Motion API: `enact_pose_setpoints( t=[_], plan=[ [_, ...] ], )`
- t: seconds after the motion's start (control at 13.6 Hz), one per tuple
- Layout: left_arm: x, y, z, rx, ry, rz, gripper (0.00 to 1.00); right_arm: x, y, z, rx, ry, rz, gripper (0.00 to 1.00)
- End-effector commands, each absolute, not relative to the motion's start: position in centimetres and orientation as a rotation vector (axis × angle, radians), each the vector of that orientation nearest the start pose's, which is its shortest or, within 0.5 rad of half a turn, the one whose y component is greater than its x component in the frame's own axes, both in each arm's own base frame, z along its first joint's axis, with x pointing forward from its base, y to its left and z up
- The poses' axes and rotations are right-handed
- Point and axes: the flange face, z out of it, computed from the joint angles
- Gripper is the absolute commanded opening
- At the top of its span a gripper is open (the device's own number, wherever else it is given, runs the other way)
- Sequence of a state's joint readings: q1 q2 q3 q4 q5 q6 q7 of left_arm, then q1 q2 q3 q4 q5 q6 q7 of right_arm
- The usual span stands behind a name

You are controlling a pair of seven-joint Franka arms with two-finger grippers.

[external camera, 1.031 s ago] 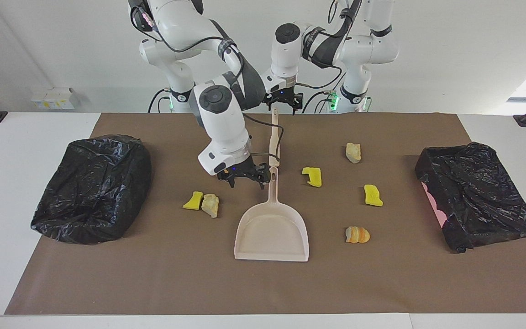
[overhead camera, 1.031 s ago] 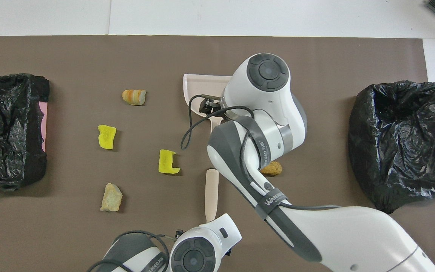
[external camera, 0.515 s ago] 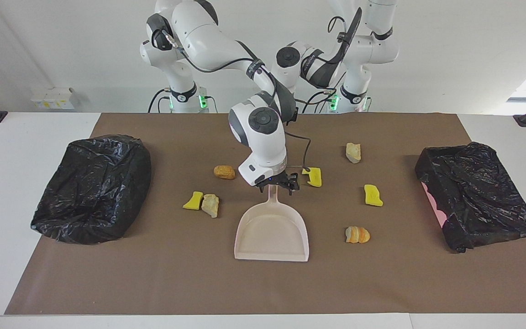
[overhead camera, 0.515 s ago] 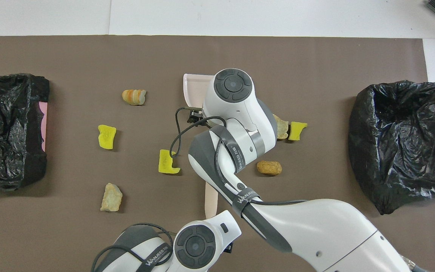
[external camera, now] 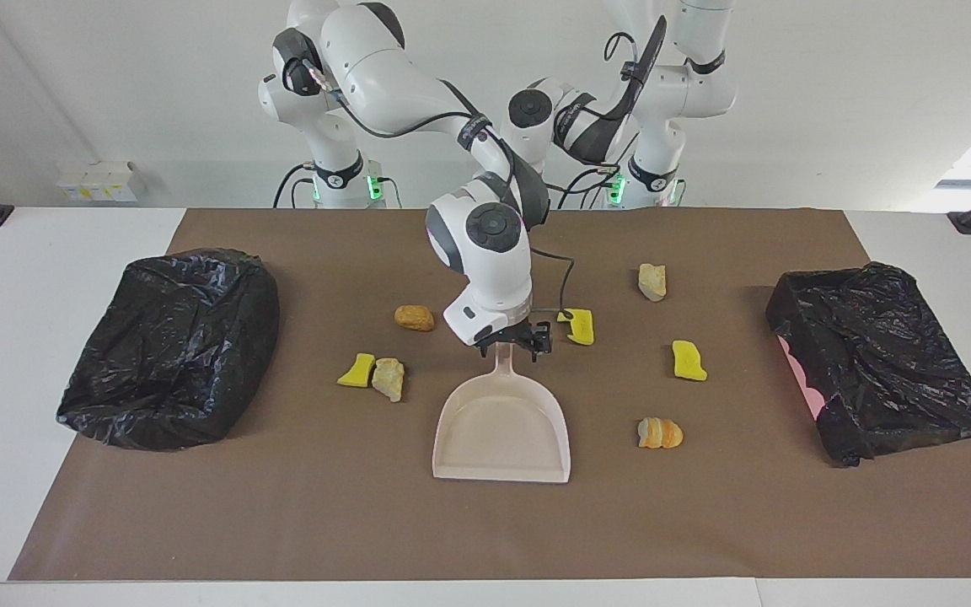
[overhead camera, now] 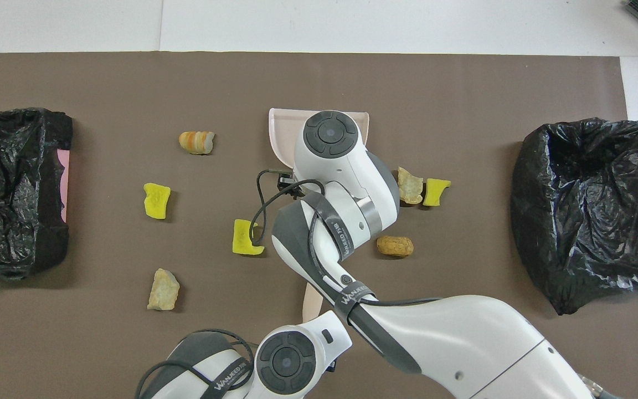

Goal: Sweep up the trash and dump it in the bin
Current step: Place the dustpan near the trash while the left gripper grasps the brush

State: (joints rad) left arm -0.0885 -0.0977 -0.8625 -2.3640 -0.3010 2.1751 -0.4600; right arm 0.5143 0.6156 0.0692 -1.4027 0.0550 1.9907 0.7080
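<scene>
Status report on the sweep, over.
Right tool at dustpan handle. Left tool hidden under its wrist, closing, by brush. Trash all loose on mat, dustpan empty. Nothing in the way.

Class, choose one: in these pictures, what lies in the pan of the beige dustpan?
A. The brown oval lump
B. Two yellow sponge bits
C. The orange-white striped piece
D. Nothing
D: the dustpan shows only its bare pan, while the scraps lie around it on the brown mat.
</scene>
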Motion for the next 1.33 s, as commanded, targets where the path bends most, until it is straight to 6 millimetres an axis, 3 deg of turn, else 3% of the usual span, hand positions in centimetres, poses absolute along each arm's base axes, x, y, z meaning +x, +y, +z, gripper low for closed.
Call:
enact_pose_setpoints(
  t=[0.0,0.29,0.52,0.59,0.66,0.81,0.96,1.25],
  plan=[
    [27.2,-39.4,34.3,-3.152,0.435,0.306,0.06,59.1,38.3,34.8,-3.104,0.240,0.144,0.52],
    [28.2,-38.2,36.6,-3.101,0.405,0.345,0.00,59.3,38.0,35.0,-3.108,0.244,0.142,0.48],
    [29.2,-35.4,39.2,-3.023,0.380,0.300,0.00,59.8,37.3,35.8,-3.100,0.257,0.123,0.07],
    [30.0,-34.4,39.5,-3.015,0.348,0.299,0.00,60.0,36.9,36.3,-3.097,0.265,0.113,0.00],
    [31.1,-33.2,40.0,-3.003,0.327,0.275,0.00,60.0,37.0,36.6,-3.097,0.257,0.103,0.00],
    [34.2,-30.4,40.7,-2.971,0.346,0.231,0.00,60.7,35.3,38.4,-3.087,0.234,0.069,0.00],
    [38.1,-26.1,41.2,-2.978,0.373,0.223,0.00,61.4,32.7,40.4,-3.093,0.126,0.075,0.00],
    [46.7,-19.7,42.7,-2.915,0.568,0.175,0.00,61.5,28.8,43.7,-3.080,-0.333,0.103,0.00]
  ],
)
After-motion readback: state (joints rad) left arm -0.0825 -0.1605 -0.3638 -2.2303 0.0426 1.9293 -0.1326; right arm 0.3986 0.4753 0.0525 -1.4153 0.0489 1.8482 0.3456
